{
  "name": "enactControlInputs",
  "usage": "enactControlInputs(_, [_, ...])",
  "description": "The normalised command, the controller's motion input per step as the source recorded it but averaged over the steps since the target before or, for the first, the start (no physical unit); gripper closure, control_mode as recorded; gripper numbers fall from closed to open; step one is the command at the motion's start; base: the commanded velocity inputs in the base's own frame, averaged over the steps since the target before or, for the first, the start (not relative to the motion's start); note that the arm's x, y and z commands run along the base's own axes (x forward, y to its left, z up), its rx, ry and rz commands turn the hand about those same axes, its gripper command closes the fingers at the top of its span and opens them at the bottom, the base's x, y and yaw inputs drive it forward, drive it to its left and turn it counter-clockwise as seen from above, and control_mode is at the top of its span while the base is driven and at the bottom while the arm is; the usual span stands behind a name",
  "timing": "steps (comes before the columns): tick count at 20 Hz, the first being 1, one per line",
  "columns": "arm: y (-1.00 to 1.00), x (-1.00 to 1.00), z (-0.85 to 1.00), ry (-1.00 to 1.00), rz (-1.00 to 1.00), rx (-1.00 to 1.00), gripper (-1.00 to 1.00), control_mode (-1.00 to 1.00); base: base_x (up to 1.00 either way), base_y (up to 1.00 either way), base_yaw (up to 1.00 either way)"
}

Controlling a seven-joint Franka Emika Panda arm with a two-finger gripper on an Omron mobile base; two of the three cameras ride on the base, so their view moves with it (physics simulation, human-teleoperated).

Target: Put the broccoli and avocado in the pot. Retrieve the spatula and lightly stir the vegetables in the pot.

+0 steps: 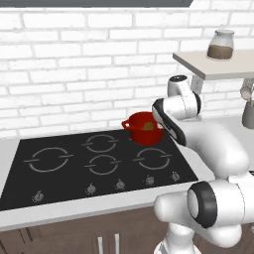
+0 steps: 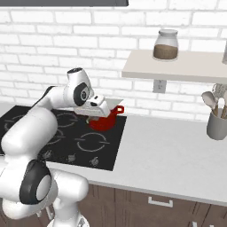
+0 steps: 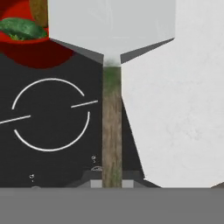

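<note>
Obstacle: broad white spatula blade overhangs small glossy red pot, upper left | Free: bare grey counter, right half.

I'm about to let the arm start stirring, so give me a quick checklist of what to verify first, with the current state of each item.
1. Spatula held in the pincer: ok, its wooden handle runs up from between the tips in the hand view.
2. Broccoli in the pot: ok, green piece lies inside the red rim.
3. Avocado in the pot: ok, a brownish piece sits beside the broccoli.
4. Spatula blade over the pot opening: not ok, it hangs beside the pot, over the stove top.
5. Pot standing on the stove: ok, upright at the back right burner.
</note>
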Motion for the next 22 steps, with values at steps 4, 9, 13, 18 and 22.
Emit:
enactControlInputs(4, [0.11, 0.48, 0.17, 0.34, 0.16, -0.22, 1.00, -1.00, 0.00, 0.00, 0.00])
enactControlInputs(9, [0.12, 0.48, 0.01, 0.31, 0.08, -0.27, 1.00, -1.00, 0.00, 0.00, 0.00])
enactControlInputs(13, [0.04, 0.43, 0.00, 0.23, 0.04, -0.24, 1.00, -1.00, 0.00, 0.00, 0.00])
enactControlInputs(18, [-0.05, 0.30, -0.01, 0.13, 0.19, -0.20, 1.00, -1.00, 0.00, 0.00, 0.00])
enactControlInputs(22, [-0.05, 0.05, -0.12, 0.18, 0.28, -0.47, 1.00, -1.00, 0.00, 0.00, 0.00])
